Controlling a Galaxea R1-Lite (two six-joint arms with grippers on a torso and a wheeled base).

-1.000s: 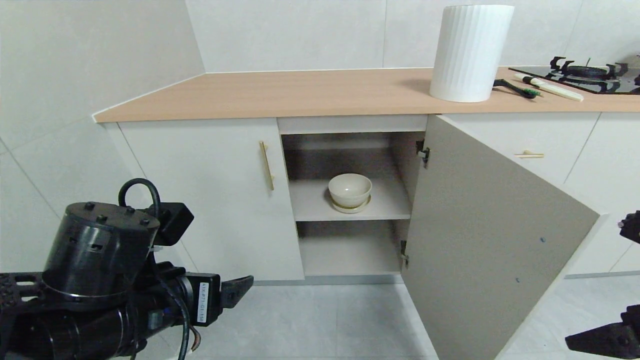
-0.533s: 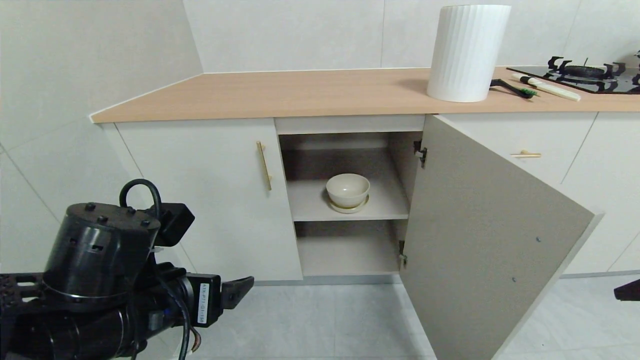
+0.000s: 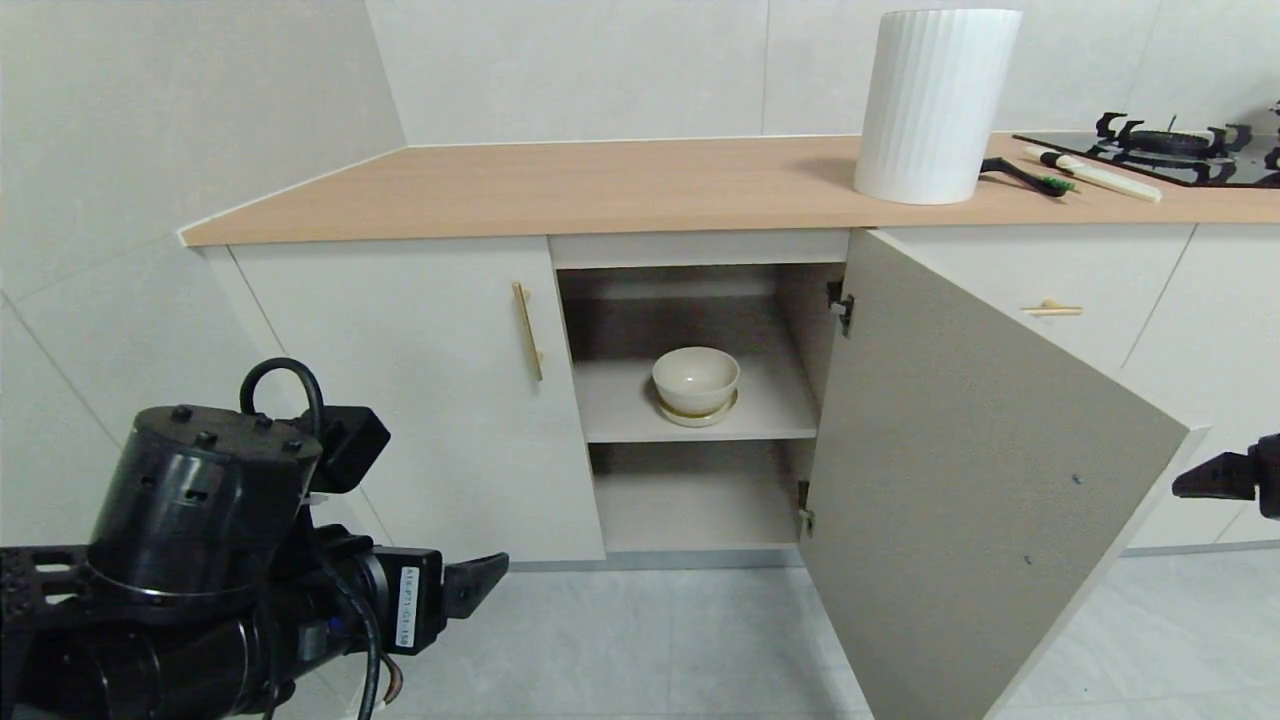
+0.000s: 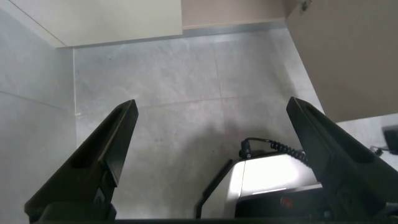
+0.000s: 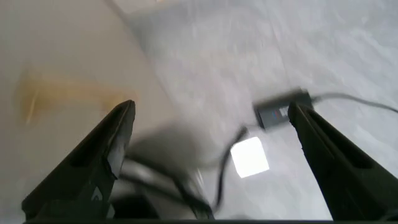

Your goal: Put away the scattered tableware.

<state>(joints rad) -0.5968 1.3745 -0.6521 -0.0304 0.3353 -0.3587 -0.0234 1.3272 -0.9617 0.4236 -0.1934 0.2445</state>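
Note:
A cream bowl (image 3: 696, 377) sits on a small plate (image 3: 697, 412) on the upper shelf of the open cabinet (image 3: 690, 400). The cabinet door (image 3: 980, 480) stands swung out to the right. My left gripper (image 3: 478, 580) hangs low at the front left, above the floor, well short of the cabinet. In the left wrist view it (image 4: 212, 106) is open and holds nothing. My right gripper (image 3: 1205, 478) is at the right edge, just beyond the door's outer edge. In the right wrist view it (image 5: 210, 109) is open and empty, next to the door face.
On the wooden counter (image 3: 560, 185) stand a tall white ribbed container (image 3: 935, 105), a black brush (image 3: 1030, 178) and a white utensil (image 3: 1095, 175), beside a gas hob (image 3: 1170, 145). The left door (image 3: 420, 400) is closed. A cable (image 5: 336, 99) lies on the tiled floor (image 3: 650, 640).
My right gripper has moved, at about the same height, to just beyond the door's outer edge. The head view shifted slightly. The left arm has not moved.

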